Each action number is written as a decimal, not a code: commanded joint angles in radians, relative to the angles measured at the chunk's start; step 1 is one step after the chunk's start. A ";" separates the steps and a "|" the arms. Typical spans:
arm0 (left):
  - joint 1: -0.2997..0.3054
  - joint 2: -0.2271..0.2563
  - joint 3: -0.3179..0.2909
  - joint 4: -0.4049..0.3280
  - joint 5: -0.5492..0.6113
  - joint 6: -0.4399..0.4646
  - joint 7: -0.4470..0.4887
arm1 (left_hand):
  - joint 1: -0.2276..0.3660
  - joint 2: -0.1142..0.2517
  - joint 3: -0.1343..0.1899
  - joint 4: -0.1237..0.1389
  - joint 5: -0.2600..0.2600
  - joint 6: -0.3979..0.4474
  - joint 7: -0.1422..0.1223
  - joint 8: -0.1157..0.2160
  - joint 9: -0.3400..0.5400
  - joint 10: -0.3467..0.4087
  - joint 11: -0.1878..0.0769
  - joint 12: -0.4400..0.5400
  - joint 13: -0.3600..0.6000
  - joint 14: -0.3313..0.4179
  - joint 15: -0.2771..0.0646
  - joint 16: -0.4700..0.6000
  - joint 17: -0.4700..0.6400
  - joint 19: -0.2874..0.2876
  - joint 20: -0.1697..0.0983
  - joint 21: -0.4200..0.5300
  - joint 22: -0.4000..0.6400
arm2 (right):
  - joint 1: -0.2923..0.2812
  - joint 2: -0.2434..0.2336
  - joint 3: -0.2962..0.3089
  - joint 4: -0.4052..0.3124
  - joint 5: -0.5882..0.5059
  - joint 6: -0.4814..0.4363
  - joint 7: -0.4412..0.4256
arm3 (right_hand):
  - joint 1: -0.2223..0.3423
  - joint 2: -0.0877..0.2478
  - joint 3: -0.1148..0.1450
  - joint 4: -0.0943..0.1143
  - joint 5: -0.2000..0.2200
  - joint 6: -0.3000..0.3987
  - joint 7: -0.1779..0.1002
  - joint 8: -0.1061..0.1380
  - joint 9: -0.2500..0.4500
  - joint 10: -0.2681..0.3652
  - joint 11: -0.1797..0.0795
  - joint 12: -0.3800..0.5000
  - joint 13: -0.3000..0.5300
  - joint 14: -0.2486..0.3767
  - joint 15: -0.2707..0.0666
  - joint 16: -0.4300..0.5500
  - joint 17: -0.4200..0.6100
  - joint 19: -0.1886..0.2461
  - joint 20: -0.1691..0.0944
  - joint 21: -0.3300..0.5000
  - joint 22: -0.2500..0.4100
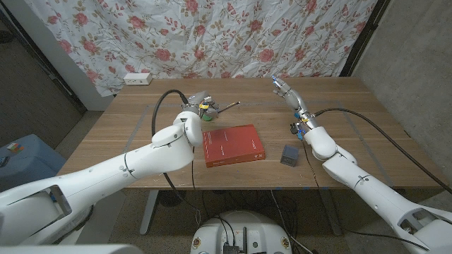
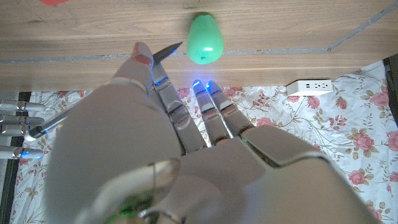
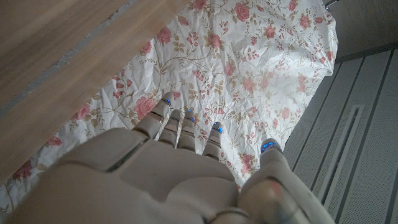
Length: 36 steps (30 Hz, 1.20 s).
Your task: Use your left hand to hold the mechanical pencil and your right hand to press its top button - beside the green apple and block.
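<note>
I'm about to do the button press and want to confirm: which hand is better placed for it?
The right hand. It is free, fingers apart, raised over the table's far edge. The left hand grips the mechanical pencil, its end pointing toward the right hand, so only the right can press.

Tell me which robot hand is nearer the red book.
Left. The left robot hand is just behind the red book, holding the pencil; the right robot hand is farther off.
</note>
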 commanded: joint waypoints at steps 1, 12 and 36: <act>-0.117 0.112 0.127 -0.075 0.046 0.070 -0.103 | 0.005 0.009 -0.001 0.002 0.007 0.007 -0.003 0.004 0.004 0.030 -0.024 0.004 0.001 -0.005 -0.166 0.002 0.002 -0.006 -0.041 0.000 0.002 | -0.017 0.002 0.019 -0.035 0.102 -0.085 0.047 | -0.007 0.013 0.003 0.009 0.006 -0.006 0.002 -0.001 0.001 0.004 -0.007 0.001 0.000 0.003 -0.008 -0.003 0.001 -0.002 -0.003 -0.001 0.002; -0.216 0.163 0.249 -0.092 0.110 0.109 -0.188 | 0.005 0.008 -0.002 0.002 0.007 0.010 -0.007 0.007 0.006 0.031 -0.024 0.004 0.001 -0.007 -0.167 0.001 0.002 -0.009 -0.043 0.000 0.002 | -0.027 0.011 0.032 -0.051 0.179 -0.132 0.067 | -0.013 0.012 0.003 0.014 0.008 -0.004 0.009 0.003 0.001 0.004 -0.004 0.001 0.000 0.008 -0.012 -0.002 -0.003 -0.002 -0.008 0.000 0.002; -0.304 0.236 0.428 -0.106 0.309 0.162 -0.362 | 0.005 0.009 -0.003 0.002 0.007 0.009 -0.015 0.009 0.008 0.032 -0.025 0.004 0.001 -0.011 -0.168 0.001 0.002 -0.011 -0.045 -0.001 0.002 | -0.052 0.011 0.048 -0.088 0.278 -0.218 0.071 | -0.025 0.007 0.008 0.023 0.015 -0.032 0.155 0.003 0.001 0.012 -0.029 -0.003 -0.003 0.027 -0.041 -0.001 -0.026 0.003 -0.032 0.001 0.001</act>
